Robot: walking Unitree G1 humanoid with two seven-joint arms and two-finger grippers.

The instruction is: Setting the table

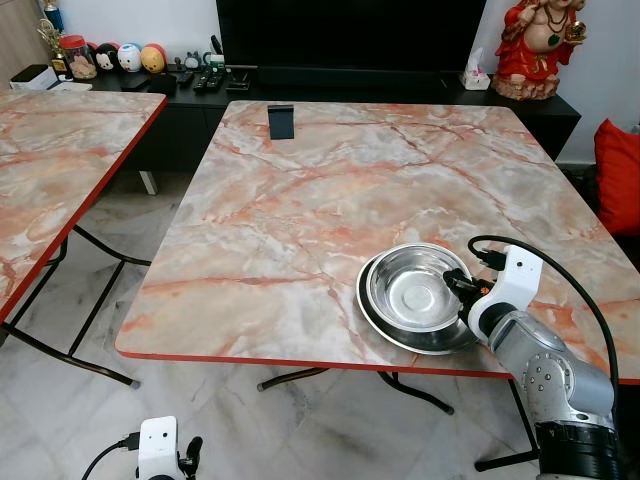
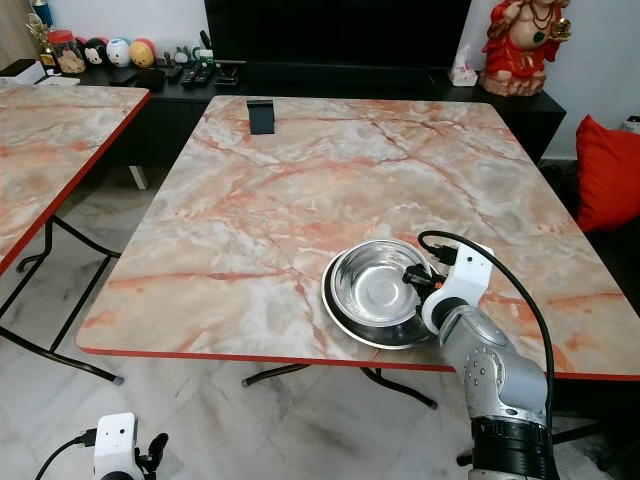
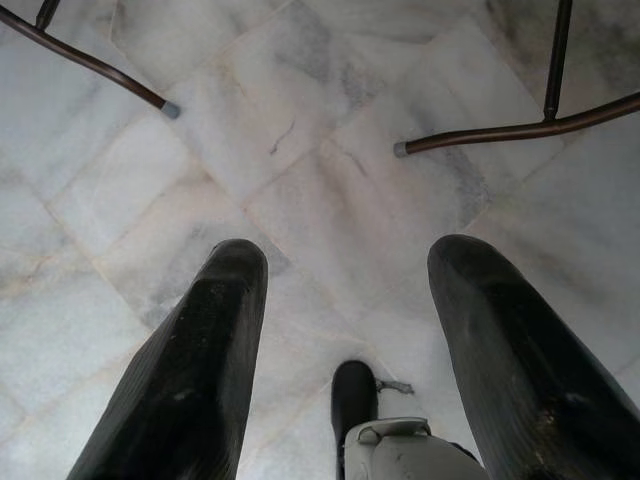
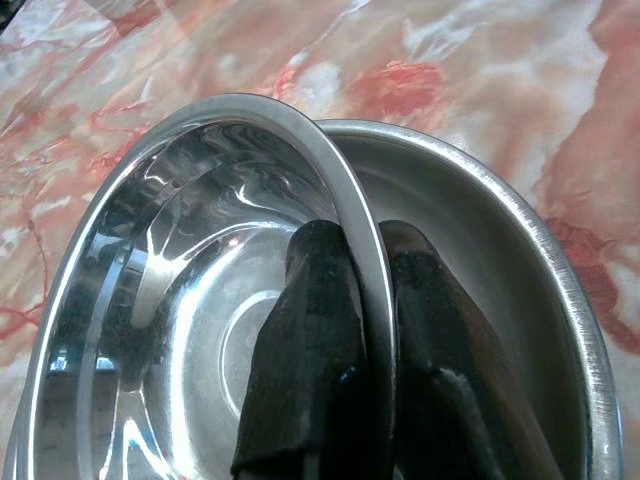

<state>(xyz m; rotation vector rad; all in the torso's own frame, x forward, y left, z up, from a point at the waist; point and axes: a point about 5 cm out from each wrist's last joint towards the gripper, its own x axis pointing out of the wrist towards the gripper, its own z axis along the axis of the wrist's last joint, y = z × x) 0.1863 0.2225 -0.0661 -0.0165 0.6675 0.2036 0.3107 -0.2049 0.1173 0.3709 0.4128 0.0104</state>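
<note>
A shiny steel bowl (image 1: 412, 290) sits inside a wider steel plate (image 1: 385, 326) near the front right edge of the marble table (image 1: 330, 190). My right gripper (image 1: 458, 284) is shut on the bowl's right rim (image 4: 362, 250), one finger inside the bowl and one outside. My left gripper (image 3: 345, 340) hangs high above the floor, in front of the table, open, with nothing between its fingers.
A small black stand (image 1: 281, 121) is at the table's far side. A second marble table (image 1: 50, 160) is to the left. A dark cabinet (image 1: 300, 85) with remotes and figurines runs along the back wall. A red cushion (image 1: 620, 175) is at the right. Table legs (image 3: 500, 130) cross the tiled floor.
</note>
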